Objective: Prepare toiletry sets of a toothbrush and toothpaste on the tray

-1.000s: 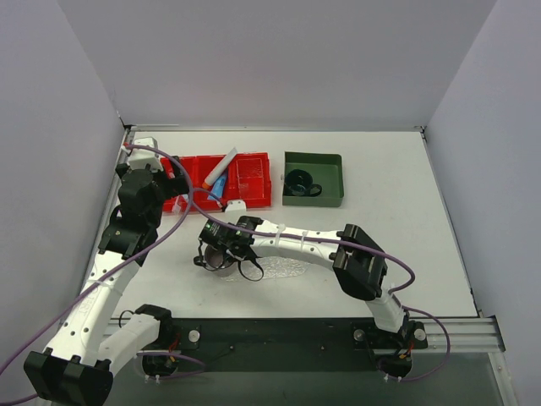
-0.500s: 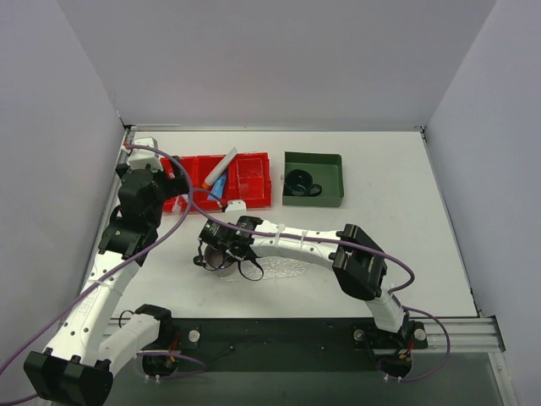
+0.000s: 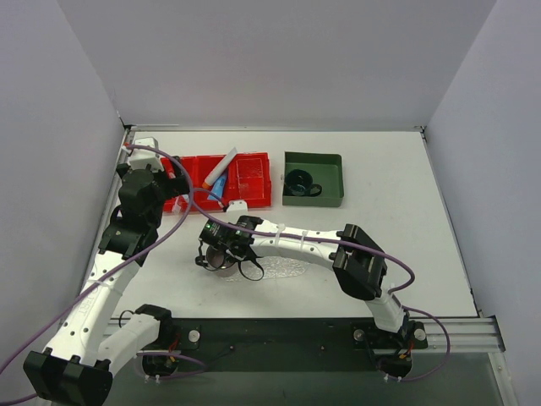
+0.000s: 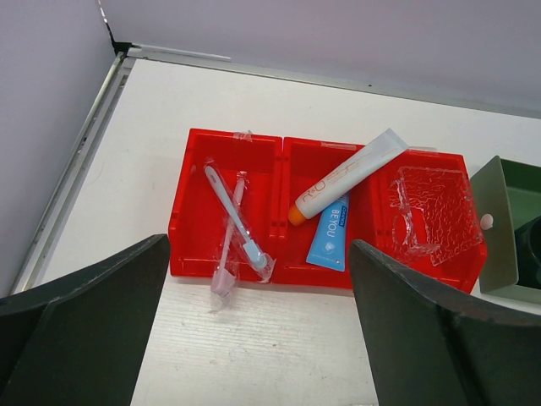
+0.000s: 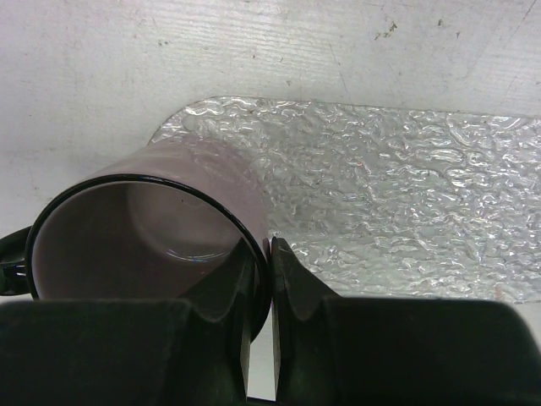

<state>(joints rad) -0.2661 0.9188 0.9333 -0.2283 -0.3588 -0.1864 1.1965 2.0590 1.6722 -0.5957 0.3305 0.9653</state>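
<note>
The red bin (image 4: pixel 232 137) is sitting at the back of the table, keeping the supplies sorted. The tray (image 5: pixel 397 194) is lying in front of it, not yet holding a set. A cup (image 5: pixel 144 228) is resting on the tray's left end, probably being set down there. The right gripper (image 5: pixel 270 245) is pinching its rim, jaws nearly closed. The left gripper (image 4: pixel 259 245) is hovering over the bin, spread wide and empty, likely readying a pick. The toothpaste (image 4: pixel 351 173) is leaning across the middle compartment; the toothbrush (image 4: pixel 232 216) is lying wrapped in the left one.
</note>
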